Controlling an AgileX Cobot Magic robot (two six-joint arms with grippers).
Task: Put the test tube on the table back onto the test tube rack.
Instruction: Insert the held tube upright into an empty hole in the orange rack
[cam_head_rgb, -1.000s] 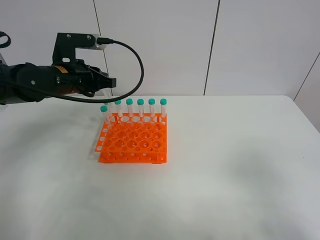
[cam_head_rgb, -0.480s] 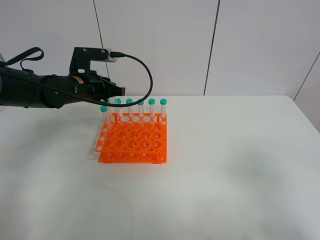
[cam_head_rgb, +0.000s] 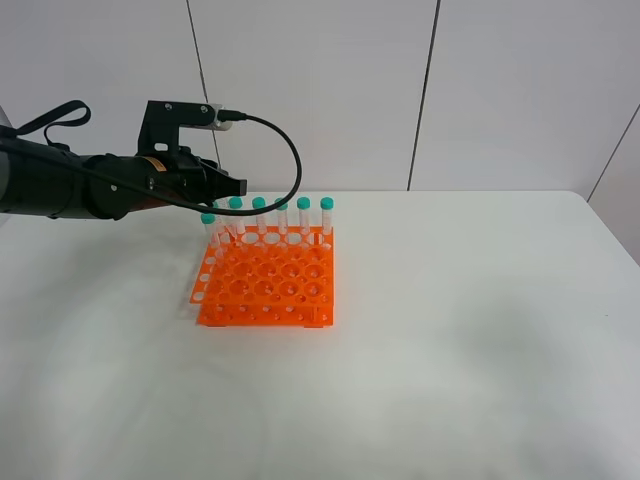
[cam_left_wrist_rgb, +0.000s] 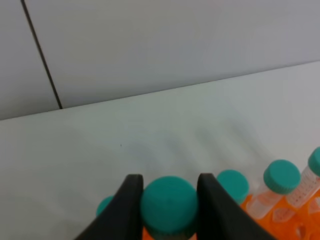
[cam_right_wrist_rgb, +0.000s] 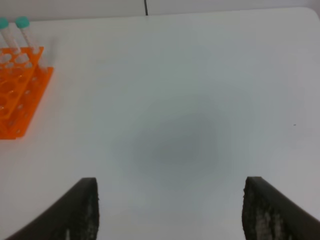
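While left tool (cam_left_wrist_rgb: 170, 186) grips teal-capped test tube (cam_left_wrist_rgb: 168, 207), above orange rack (cam_head_rgb: 265, 285)

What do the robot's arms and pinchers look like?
The left arm is a thick, round black tube with a black camera bracket on top and a black cable looping from it. The left gripper has two smooth black fingers. The right gripper has two dark, rough-looking fingers; its arm is out of view.
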